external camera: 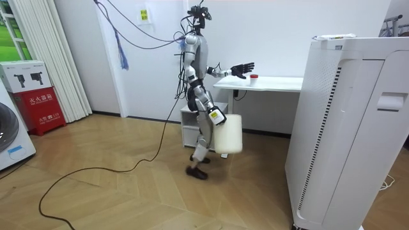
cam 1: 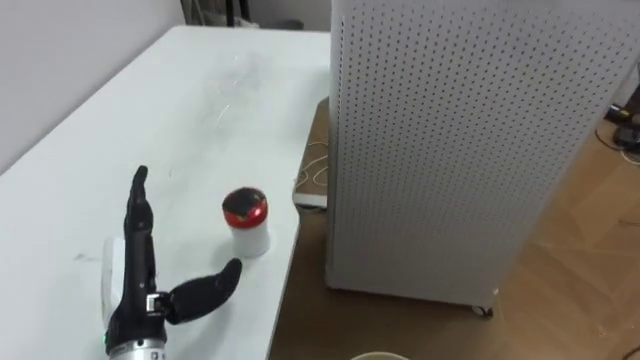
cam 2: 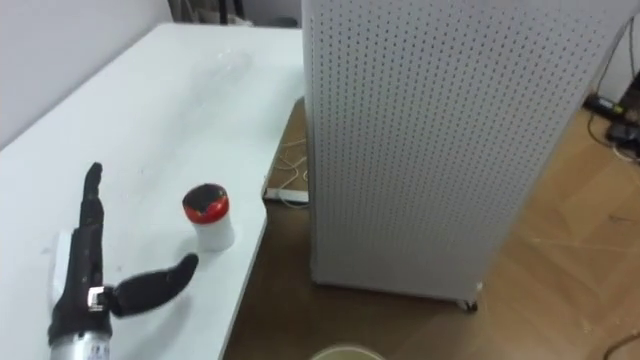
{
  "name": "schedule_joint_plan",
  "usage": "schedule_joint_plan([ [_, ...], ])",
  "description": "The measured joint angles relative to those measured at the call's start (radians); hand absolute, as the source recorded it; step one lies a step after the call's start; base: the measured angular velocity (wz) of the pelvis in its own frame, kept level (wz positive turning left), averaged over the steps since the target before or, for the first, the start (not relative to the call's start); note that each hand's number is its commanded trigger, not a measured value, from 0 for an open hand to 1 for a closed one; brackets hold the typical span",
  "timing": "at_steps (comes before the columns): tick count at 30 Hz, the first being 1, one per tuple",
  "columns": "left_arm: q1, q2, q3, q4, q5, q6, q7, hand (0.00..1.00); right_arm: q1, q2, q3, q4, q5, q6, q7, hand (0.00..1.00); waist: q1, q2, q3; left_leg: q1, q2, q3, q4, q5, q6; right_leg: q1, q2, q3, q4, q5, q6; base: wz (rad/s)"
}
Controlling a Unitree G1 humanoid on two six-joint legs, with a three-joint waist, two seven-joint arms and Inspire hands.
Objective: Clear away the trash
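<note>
White plastic pot, sm., squat cylinder, smooth-sided, red round lid w/ dark centre; the task's thing, i.e. the garbage. It stood upright on the white table, near the edge facing the cabinet, not yet picked up. Left hand: dark, matt, lay low over the tabletop just beside the pot, fingers straight and together, thumb spread wide toward the pot's base; hand held nothing, and whether the thumb tip touched the pot could not be told. Right hand: down at the robot's side by a cream bin, rounded, plain-walled; it clasped the bin, held off the floor. Table: flat, glossy laminate, prob. slippery. Cabinet: tall white box, perforated sheet face, standing on wood-plank floor beside the table. Step in hand, by judgement: closing on the pot. Advice: bring the palm round so the pot sits between thumb and fingers, approx. mid-height, below the lid; close slowly, since a light pot on a slick top would likely skid or tip, and the edge was close, so a nudge that way could send it to the floor. Lift straight up, then carry over the bin.
</note>
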Motion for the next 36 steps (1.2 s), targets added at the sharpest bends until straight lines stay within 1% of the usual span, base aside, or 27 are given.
schedule_joint_plan([
  [1, 0.002, 0.0, -0.006, 0.002, 0.0, 0.0, 0.0, 0.0, 0.0, 0.002, 0.0, 0.0, 0.0, 0.0, -0.001, 1.0, -0.012, -0.002, -0.0001, 0.015, -0.002, -0.013, -0.004, -0.003, -0.006, 0.005, 0.012, 0.018, -0.118, 0.066, 0.005, 0.41],
  [2, 0.004, 0.0, -0.012, 0.004, 0.0, 0.0, 0.001, 0.0, 0.002, 0.003, 0.0, 0.0, -0.002, 0.0, -0.006, 1.0, -0.018, -0.001, -0.0007, 0.022, -0.002, -0.022, -0.004, -0.005, -0.01, 0.011, 0.017, 0.025, -0.139, 0.126, 0.005, 0.43],
  [3, 0.009, -0.002, -0.025, 0.008, 0.001, 0.0, 0.001, 0.0, 0.01, -0.001, -0.003, 0.002, -0.007, 0.0, -0.009, 1.0, -0.029, 0.006, -0.0087, 0.033, 0.008, -0.036, -0.012, -0.007, -0.016, 0.037, 0.03, 0.018, -0.159, 0.131, 0.003, 0.29],
  [4, 0.011, -0.002, -0.024, 0.008, 0.002, 0.0, 0.001, 0.0, 0.007, -0.002, -0.004, 0.003, -0.01, 0.0, -0.006, 1.0, -0.033, 0.011, -0.0117, 0.04, 0.021, -0.043, -0.024, -0.007, -0.024, 0.055, 0.045, 0.005, -0.186, 0.139, -0.006, 0.2],
  [5, 0.011, -0.001, -0.022, 0.007, -0.001, 0.0, 0.001, 0.0, 0.005, -0.001, -0.003, 0.003, -0.01, 0.0, -0.003, 1.0, -0.034, 0.011, -0.0117, 0.042, 0.026, -0.043, -0.03, -0.005, -0.028, 0.061, 0.048, 0.001, -0.197, 0.142, -0.01, 0.05],
  [6, 0.012, 0.0, -0.022, 0.007, -0.005, 0.001, 0.001, 0.0, 0.006, 0.0, -0.003, 0.002, -0.01, -0.001, 0.007, 1.0, -0.036, 0.01, -0.0126, 0.048, 0.037, -0.044, -0.048, -0.002, -0.034, 0.075, 0.06, -0.001, -0.223, 0.146, -0.014, 0.07],
  [7, 0.012, -0.001, -0.023, 0.007, -0.011, 0.001, -0.002, 0.0, 0.006, 0.0, -0.003, 0.001, -0.01, -0.001, 0.015, 1.0, -0.036, 0.008, -0.0138, 0.052, 0.044, -0.044, -0.062, 0.002, -0.04, 0.083, 0.065, -0.005, -0.241, 0.148, -0.017, 0.04],
  [8, 0.012, -0.001, -0.024, 0.008, -0.033, 0.002, -0.007, 0.0, 0.005, 0.0, -0.003, 0.001, -0.008, 0.0, 0.019, 1.0, -0.036, 0.008, -0.0136, 0.067, 0.051, -0.042, -0.081, 0.003, -0.042, 0.09, 0.074, -0.004, -0.253, 0.149, -0.019, 0.0],
  [9, 0.012, -0.001, -0.026, 0.008, -0.055, 0.002, -0.009, 0.0, 0.005, -0.001, -0.002, 0.001, -0.007, 0.0, 0.021, 1.0, -0.035, 0.007, -0.0131, 0.076, 0.053, -0.042, -0.09, 0.004, -0.044, 0.095, 0.076, -0.002, -0.258, 0.149, -0.019, -0.1],
  [10, 0.012, -0.002, -0.029, 0.011, -0.111, 0.002, -0.012, 0.0, 0.004, -0.001, -0.002, 0.001, -0.005, 0.0, 0.027, 1.0, -0.035, 0.005, -0.0121, 0.095, 0.056, -0.042, -0.113, 0.009, -0.051, 0.106, 0.079, 0.0, -0.263, 0.149, -0.019, -0.1],
  [11, 0.012, -0.001, -0.028, 0.018, -0.143, 0.002, -0.014, 0.0, 0.004, -0.002, -0.003, 0.001, -0.004, 0.0, 0.028, 1.0, -0.035, 0.004, -0.0119, 0.112, 0.061, -0.041, -0.129, 0.01, -0.053, 0.121, 0.082, 0.002, -0.275, 0.149, -0.019, -0.11],
  [13, 0.012, -0.001, -0.028, 0.029, -0.161, 0.003, -0.017, 0.0, -0.001, -0.002, -0.003, 0.001, -0.004, 0.0, 0.03, 1.0, -0.035, -0.002, -0.0089, 0.124, 0.067, -0.039, -0.145, 0.01, -0.053, 0.126, 0.092, 0.004, -0.277, 0.149, -0.019, -0.06],
  [14, 0.012, 0.0, -0.028, 0.034, -0.16, 0.003, -0.026, 0.0, -0.005, -0.001, -0.003, 0.001, -0.004, 0.0, 0.033, 1.0, -0.036, -0.009, -0.0058, 0.128, 0.07, -0.038, -0.148, 0.011, -0.054, 0.132, 0.095, 0.004, -0.287, 0.149, -0.019, 0.0],
  [16, 0.012, -0.001, -0.03, 0.046, -0.16, 0.006, -0.036, 0.0, -0.01, -0.001, -0.003, 0.001, -0.004, 0.0, 0.038, 1.0, -0.037, -0.017, -0.0067, 0.131, 0.071, -0.037, -0.152, 0.012, -0.057, 0.133, 0.097, 0.004, -0.295, 0.15, -0.021, 0.0],
  [18, 0.012, 0.0, -0.03, 0.054, -0.16, 0.011, -0.048, 0.0, -0.015, -0.001, -0.003, -0.001, -0.004, 0.0, 0.038, 1.0, -0.037, -0.02, -0.0084, 0.132, 0.071, -0.034, -0.155, 0.013, -0.057, 0.14, 0.098, 0.001, -0.311, 0.151, -0.023, -0.02],
  [20, 0.012, 0.0, -0.029, 0.059, -0.16, 0.013, -0.054, 0.0, -0.02, -0.001, -0.003, -0.001, -0.004, 0.0, 0.038, 1.0, -0.037, -0.02, -0.0085, 0.133, 0.072, -0.023, -0.156, 0.013, -0.057, 0.148, 0.098, 0.0, -0.329, 0.153, -0.024, -0.04],
  [22, 0.012, 0.001, -0.03, 0.06, -0.16, 0.013, -0.056, 0.0, -0.022, 0.0, -0.003, -0.001, -0.013, 0.0, 0.044, 1.0, -0.036, -0.023, -0.0106, 0.13, 0.074, -0.013, -0.157, 0.013, -0.057, 0.15, 0.102, 0.003, -0.342, 0.158, -0.023, -0.06],
  [27, 0.013, 0.004, -0.037, 0.06, -0.158, 0.025, -0.074, 0.0, -0.023, 0.0, -0.003, -0.02, -0.014, 0.0, 0.049, 1.0, -0.042, -0.025, -0.0118, 0.116, 0.076, -0.008, -0.157, 0.013, -0.057, 0.15, 0.104, 0.011, -0.363, 0.164, -0.024, -0.01],
  [29, 0.013, 0.004, -0.04, 0.061, -0.158, 0.032, -0.081, 0.0, -0.023, 0.001, -0.002, -0.025, -0.014, 0.0, 0.049, 1.0, -0.042, -0.025, -0.0117, 0.114, 0.08, 0.022, -0.15, 0.014, -0.06, 0.161, 0.102, 0.031, -0.382, 0.171, -0.024, 0.0],
  [30, 0.014, 0.005, -0.039, 0.065, -0.159, 0.035, -0.084, 0.0, -0.023, 0.004, -0.001, -0.025, -0.014, 0.0, 0.048, 1.0, -0.042, -0.029, -0.0115, 0.101, 0.081, 0.059, -0.113, 0.013, -0.08, 0.181, 0.098, 0.059, -0.407, 0.18, -0.023, 0.23],
  [31, 0.01, 0.007, -0.042, 0.074, -0.162, 0.036, -0.091, 0.0, -0.022, 0.013, -0.001, -0.024, -0.014, 0.0, 0.045, 1.0, -0.052, -0.054, -0.0008, 0.03, 0.078, 0.1, 0.002, -0.005, -0.124, 0.202, 0.074, 0.137, -0.435, 0.189, -0.015, 0.4],
  [32, 0.008, 0.006, -0.048, 0.074, -0.17, 0.036, -0.095, 0.0, -0.021, 0.019, -0.002, -0.022, -0.012, 0.0, 0.041, 1.0, -0.06, -0.058, -0.004, -0.004, 0.08, 0.099, -0.006, -0.008, -0.136, 0.208, 0.068, 0.174, -0.446, 0.192, -0.009, 0.83],
  [33, -0.023, 0.002, -0.081, 0.07, -0.174, 0.033, -0.102, 0.0, -0.022, 0.012, -0.014, -0.014, -0.001, 0.0, 0.034, 1.0, -0.065, -0.052, -0.0065, -0.088, 0.116, 0.091, -0.072, 0.04, -0.118, 0.192, 0.071, 0.189, -0.442, 0.189, -0.002, 0.65],
  [34, -0.036, 0.002, -0.108, 0.07, -0.171, 0.032, -0.104, 0.0, -0.028, 0.018, -0.018, 0.015, -0.003, 0.007, 0.035, 1.0, -0.044, -0.061, -0.0099, -0.099, 0.125, 0.139, -0.053, 0.075, -0.089, 0.177, 0.063, 0.168, -0.437, 0.178, 0.018, 0.39],
  [35, -0.032, 0.007, -0.122, 0.073, -0.175, 0.033, -0.103, 0.0, -0.031, 0.021, -0.008, 0.015, -0.003, 0.013, 0.036, 1.0, -0.029, -0.057, -0.0075, -0.076, 0.126, 0.154, -0.065, 0.076, -0.088, 0.189, 0.061, 0.121, -0.447, 0.187, 0.02, -0.15],
  [36, -0.03, 0.006, -0.122, 0.079, -0.18, 0.033, -0.103, 0.0, -0.033, 0.021, -0.004, 0.011, -0.007, 0.013, 0.037, 1.0, -0.026, -0.053, -0.0057, -0.064, 0.126, 0.156, -0.069, 0.075, -0.087, 0.196, 0.061, 0.103, -0.449, 0.192, 0.017, -0.41],
])
